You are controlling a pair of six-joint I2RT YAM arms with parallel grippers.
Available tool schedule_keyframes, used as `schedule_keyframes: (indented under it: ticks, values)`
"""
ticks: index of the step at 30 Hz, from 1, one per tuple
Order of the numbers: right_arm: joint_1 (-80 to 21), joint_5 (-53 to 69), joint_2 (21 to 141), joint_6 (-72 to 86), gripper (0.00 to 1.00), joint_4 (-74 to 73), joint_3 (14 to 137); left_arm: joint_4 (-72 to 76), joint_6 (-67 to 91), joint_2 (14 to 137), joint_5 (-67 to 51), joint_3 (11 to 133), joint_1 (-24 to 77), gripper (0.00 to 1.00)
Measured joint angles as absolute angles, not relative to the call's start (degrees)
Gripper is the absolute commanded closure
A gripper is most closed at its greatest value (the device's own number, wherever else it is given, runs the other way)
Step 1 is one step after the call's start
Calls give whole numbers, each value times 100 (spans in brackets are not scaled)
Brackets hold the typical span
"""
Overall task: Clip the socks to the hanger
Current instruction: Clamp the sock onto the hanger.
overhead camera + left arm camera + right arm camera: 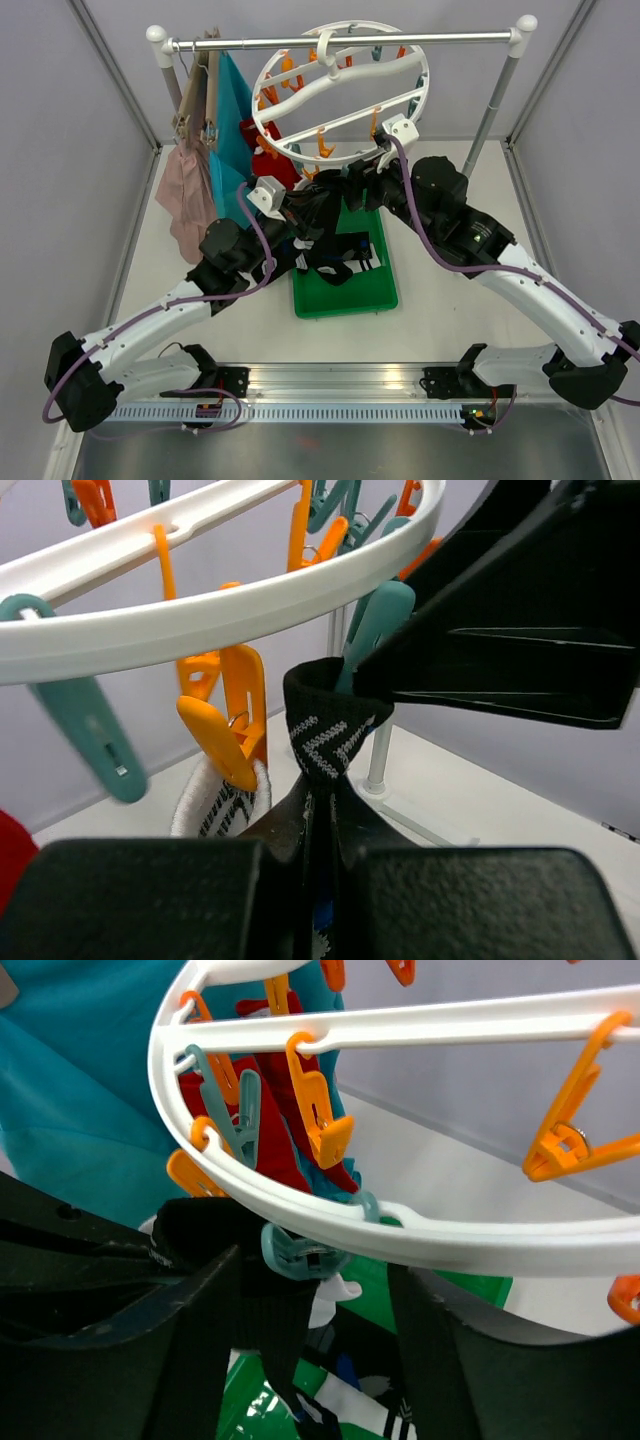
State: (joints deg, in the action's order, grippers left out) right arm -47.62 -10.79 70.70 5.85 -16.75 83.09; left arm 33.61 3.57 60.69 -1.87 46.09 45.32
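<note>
The white ring hanger hangs from the rail at the back centre. My left gripper is shut on a black sock with white zigzag marks and holds its top edge up against a teal clip under the ring. My right gripper is open, and its fingers straddle that teal clip below the ring. The black sock is still in my left gripper. A red garment hangs behind the ring's left. A white-and-black sock hangs from an orange clip.
A green tray below the grippers holds more black socks. A teal cloth and a pink garment hang at the rail's left end. The rack's posts stand at the back left and right.
</note>
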Motion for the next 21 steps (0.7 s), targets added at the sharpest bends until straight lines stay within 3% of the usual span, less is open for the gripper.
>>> schedule_keyframes:
  ticks: [6, 21]
  values:
    - [-4762, -1094, 6726, 788, 24, -1990, 8298, 2788, 427, 5857, 259, 4768, 4532, 98]
    - [-4759, -1651, 5815, 1090, 23, -2530, 7712, 471, 532, 5513, 2989, 6034, 4532, 98]
